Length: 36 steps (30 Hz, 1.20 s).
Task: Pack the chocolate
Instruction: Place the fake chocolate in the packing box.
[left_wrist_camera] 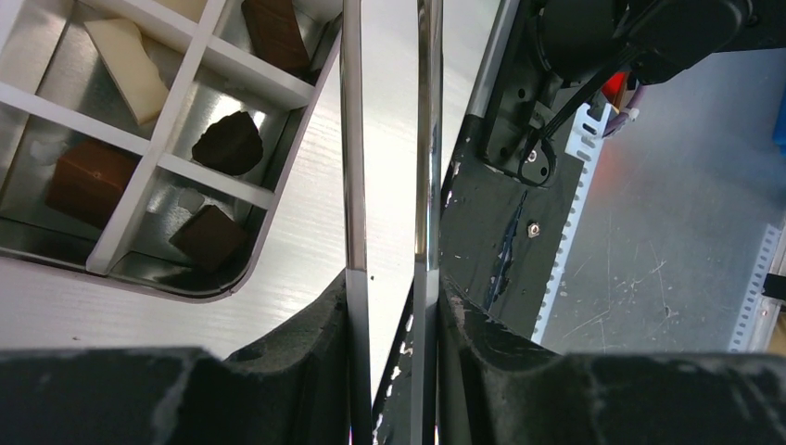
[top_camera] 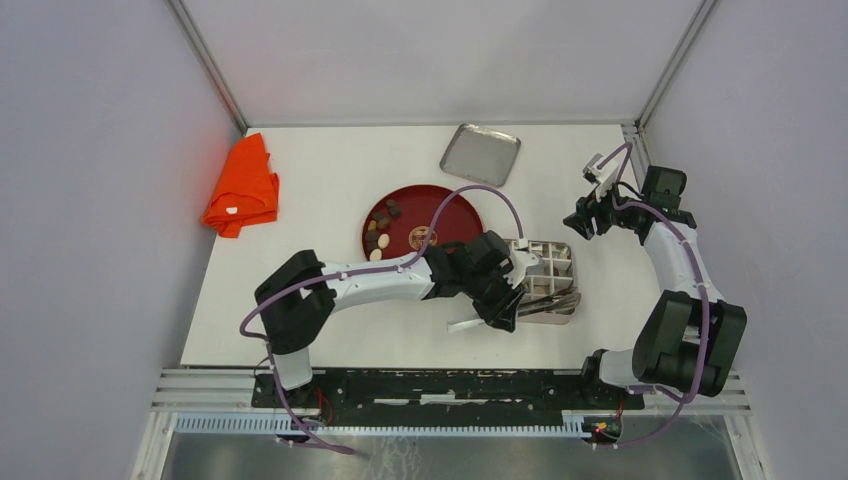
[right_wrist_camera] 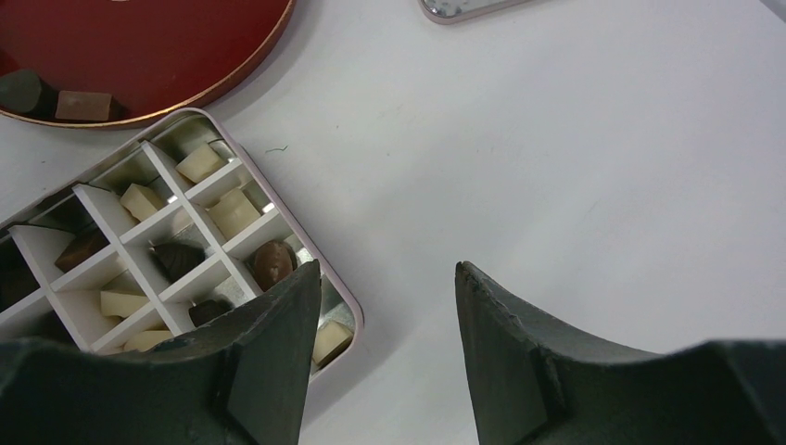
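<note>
My left gripper (top_camera: 503,303) (left_wrist_camera: 394,287) is shut on metal tongs (left_wrist_camera: 352,176), whose two arms run straight out between the fingers. It hovers at the near left corner of the divided metal box (top_camera: 556,262). Chocolate pieces (left_wrist_camera: 230,144), dark, brown and cream, lie in the box's white compartments (right_wrist_camera: 234,211). More chocolate (top_camera: 380,240) (right_wrist_camera: 82,104) lies on the red plate (top_camera: 455,212). My right gripper (top_camera: 588,217) (right_wrist_camera: 387,278) is open and empty, raised to the right of the box.
The box's metal lid (top_camera: 480,153) lies at the back of the table. An orange cloth (top_camera: 243,187) lies at the far left. The black base rail (left_wrist_camera: 505,213) runs along the near edge by the left gripper.
</note>
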### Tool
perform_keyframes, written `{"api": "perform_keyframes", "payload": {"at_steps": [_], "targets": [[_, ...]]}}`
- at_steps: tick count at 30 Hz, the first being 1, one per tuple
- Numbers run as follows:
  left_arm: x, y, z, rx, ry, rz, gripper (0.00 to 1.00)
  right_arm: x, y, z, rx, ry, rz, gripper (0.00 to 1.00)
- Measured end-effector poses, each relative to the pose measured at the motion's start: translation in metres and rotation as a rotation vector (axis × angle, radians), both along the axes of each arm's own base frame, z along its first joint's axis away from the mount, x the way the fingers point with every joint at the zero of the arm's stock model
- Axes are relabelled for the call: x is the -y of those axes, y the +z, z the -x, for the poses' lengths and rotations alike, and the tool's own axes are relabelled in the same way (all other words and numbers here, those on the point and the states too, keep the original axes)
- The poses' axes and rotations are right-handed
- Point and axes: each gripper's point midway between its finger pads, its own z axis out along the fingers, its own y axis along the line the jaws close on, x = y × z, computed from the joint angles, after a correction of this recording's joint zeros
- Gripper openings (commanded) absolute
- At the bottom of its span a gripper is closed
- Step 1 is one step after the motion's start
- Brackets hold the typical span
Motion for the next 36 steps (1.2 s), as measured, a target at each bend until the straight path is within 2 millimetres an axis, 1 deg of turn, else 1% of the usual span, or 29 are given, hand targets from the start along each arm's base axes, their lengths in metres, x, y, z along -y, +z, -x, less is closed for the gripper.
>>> {"api": "perform_keyframes", "payload": {"at_steps": [11,18,24,36], "targets": [[-0.003,-0.010,0.000,0.004,0.011,-0.044,0.31,-0.002,0.000,0.000,0.006,0.017,-0.006,0.61],[-0.002,-0.012,-0.004,0.013,0.025,-0.065,0.35,-0.002,0.000,0.001,0.003,0.019,-0.007,0.61],[-0.004,-0.012,-0.003,0.006,0.024,-0.082,0.36,-0.002,0.000,0.002,0.003,0.020,-0.005,0.61],[-0.003,-0.011,-0.003,0.005,0.023,-0.085,0.40,-0.002,-0.001,0.003,0.000,0.025,-0.008,0.61]]}}
